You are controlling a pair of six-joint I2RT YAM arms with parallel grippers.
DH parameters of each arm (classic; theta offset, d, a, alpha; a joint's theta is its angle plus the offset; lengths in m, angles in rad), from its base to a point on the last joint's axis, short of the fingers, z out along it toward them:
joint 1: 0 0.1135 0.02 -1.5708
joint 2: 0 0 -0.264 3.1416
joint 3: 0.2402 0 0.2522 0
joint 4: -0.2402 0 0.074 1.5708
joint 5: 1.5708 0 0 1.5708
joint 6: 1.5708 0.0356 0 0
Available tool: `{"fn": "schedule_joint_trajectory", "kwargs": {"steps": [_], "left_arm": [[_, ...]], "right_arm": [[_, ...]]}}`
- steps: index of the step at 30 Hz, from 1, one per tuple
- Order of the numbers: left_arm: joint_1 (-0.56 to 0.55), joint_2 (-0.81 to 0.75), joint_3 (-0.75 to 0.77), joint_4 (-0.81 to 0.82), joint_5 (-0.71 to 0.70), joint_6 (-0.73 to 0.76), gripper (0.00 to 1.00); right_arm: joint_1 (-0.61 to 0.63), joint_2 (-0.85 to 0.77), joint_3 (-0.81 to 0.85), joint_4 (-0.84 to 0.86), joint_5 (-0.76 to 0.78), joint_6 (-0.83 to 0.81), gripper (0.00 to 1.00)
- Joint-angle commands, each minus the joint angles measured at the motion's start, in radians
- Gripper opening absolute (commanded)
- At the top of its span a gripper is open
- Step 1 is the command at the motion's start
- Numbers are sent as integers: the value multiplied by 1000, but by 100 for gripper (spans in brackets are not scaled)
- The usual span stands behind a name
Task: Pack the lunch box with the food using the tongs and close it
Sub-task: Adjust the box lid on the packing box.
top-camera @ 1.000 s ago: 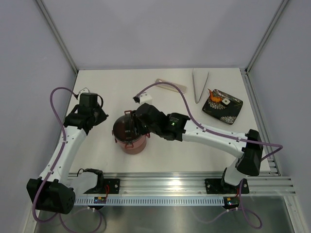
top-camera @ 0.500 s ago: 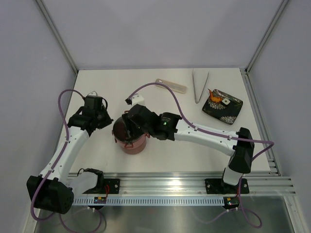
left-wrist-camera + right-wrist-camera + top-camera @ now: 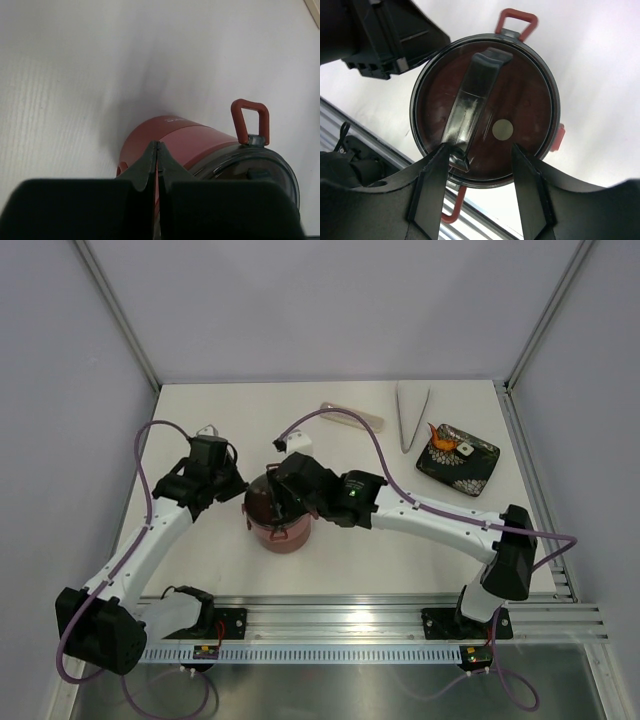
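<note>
The lunch box [image 3: 285,537] stands stacked at mid-table, with its grey top lid [image 3: 530,100] on and a red latch [image 3: 518,22] sticking up. My right gripper [image 3: 481,150] hangs open just above the lid, its fingers either side of the near rim. One fingertip [image 3: 442,152] is close to the end of the dark lid handle [image 3: 470,107]. My left gripper [image 3: 157,146] is shut and empty, its tip right at the box's maroon wall [image 3: 200,142] on the left side. The tongs [image 3: 410,415] lie at the back. The food [image 3: 447,443] sits on the black tray.
The black patterned tray [image 3: 470,472] is at the back right, next to the tongs. A long pale beige case [image 3: 352,416] lies at the back centre. Grey walls close in both sides, and a metal rail [image 3: 380,615] runs along the near edge.
My left arm has swung right, up against the lunch box. The box has shifted a little to the right, and the right gripper has stayed over it.
</note>
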Motion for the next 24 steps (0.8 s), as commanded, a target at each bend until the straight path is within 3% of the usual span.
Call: {"fn": "schedule_joint_trajectory", "kwargs": {"steps": [1, 15, 16, 19, 24], "left_arm": [[-52, 29, 4, 36, 26, -43, 0], [-65, -32, 169, -103, -163, 37, 0], [-70, -26, 205, -119, -187, 38, 1], [-99, -20, 249, -174, -212, 51, 18], [-170, -5, 294, -198, -209, 57, 31]], "right_arm": [[-62, -60, -65, -6, 49, -10, 58], [-61, -223, -166, 56, -24, -4, 66], [-59, -223, -167, 51, -24, -6, 67], [-52, -211, -163, 36, -23, -2, 69], [-52, -177, -137, 11, 40, 7, 69]]}}
